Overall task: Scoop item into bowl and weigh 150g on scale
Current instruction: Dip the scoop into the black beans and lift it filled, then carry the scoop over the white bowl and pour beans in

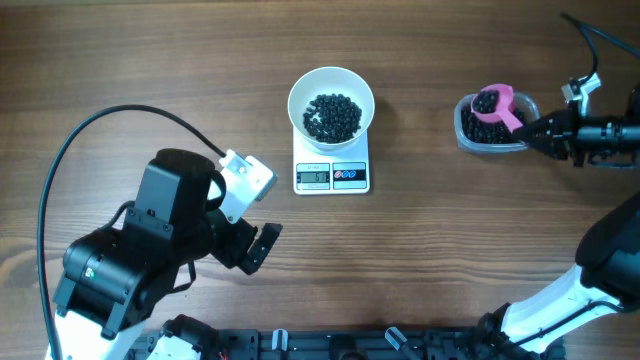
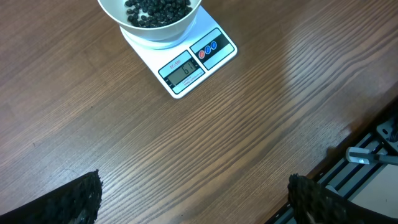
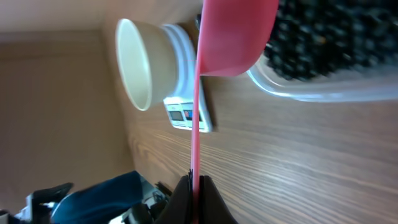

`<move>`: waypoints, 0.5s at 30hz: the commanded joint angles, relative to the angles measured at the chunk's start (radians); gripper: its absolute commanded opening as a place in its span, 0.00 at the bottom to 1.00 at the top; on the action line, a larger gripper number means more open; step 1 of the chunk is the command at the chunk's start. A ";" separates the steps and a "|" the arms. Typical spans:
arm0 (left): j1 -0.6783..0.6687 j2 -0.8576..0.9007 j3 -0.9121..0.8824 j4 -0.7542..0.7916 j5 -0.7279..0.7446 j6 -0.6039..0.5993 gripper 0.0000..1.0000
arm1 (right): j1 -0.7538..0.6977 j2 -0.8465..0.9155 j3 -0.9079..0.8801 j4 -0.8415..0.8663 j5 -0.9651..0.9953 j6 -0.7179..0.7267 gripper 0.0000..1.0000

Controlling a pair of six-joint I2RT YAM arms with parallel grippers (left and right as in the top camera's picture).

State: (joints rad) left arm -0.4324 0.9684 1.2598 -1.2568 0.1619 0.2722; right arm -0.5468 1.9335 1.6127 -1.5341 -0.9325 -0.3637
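The right claw [image 1: 540, 128] was clamped tight on the thin handle of a pink scoop [image 1: 494, 103]. The handle ran out from the claw toward the robot's left, so the cup sat at the far end, over the clear tub [image 1: 462, 128] near the right edge of the table [image 1: 150, 60]. In the overhead view the cup appeared loaded with dark beans [image 1: 333, 116].

The coming move turned on one relation. The white bowl [image 1: 299, 95] lay well apart from the scoop, straight off to the claw's left across bare wood, roughly in line with the handle's long axis. By my judgement the scoop needed only a level carry leftward, then a roll over the rim.

The bowl stood on the scale [image 1: 332, 176], covering the rear of the platform and leaving the display and buttons clear in front. The digits were too small to read with confidence.

The beans were small, round and glossy black. A shallow layer covered the bowl's bottom, well short of the rim, and a deeper heap filled the tub.

The left claw [image 1: 252, 248] stood with its fingers wide apart and held nothing — nearer the scale than the right one, yet clear of it.
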 commanded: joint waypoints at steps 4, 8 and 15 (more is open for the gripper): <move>0.005 -0.005 0.010 0.003 -0.002 0.012 1.00 | 0.017 -0.023 0.008 -0.004 -0.198 -0.081 0.05; 0.005 -0.005 0.010 0.003 -0.002 0.012 1.00 | 0.074 -0.031 0.009 0.001 -0.207 -0.081 0.05; 0.005 -0.005 0.010 0.003 -0.002 0.012 1.00 | 0.235 -0.065 0.009 0.037 -0.225 -0.055 0.05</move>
State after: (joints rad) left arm -0.4324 0.9684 1.2598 -1.2568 0.1619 0.2722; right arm -0.3809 1.9217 1.6127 -1.5139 -1.0966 -0.4107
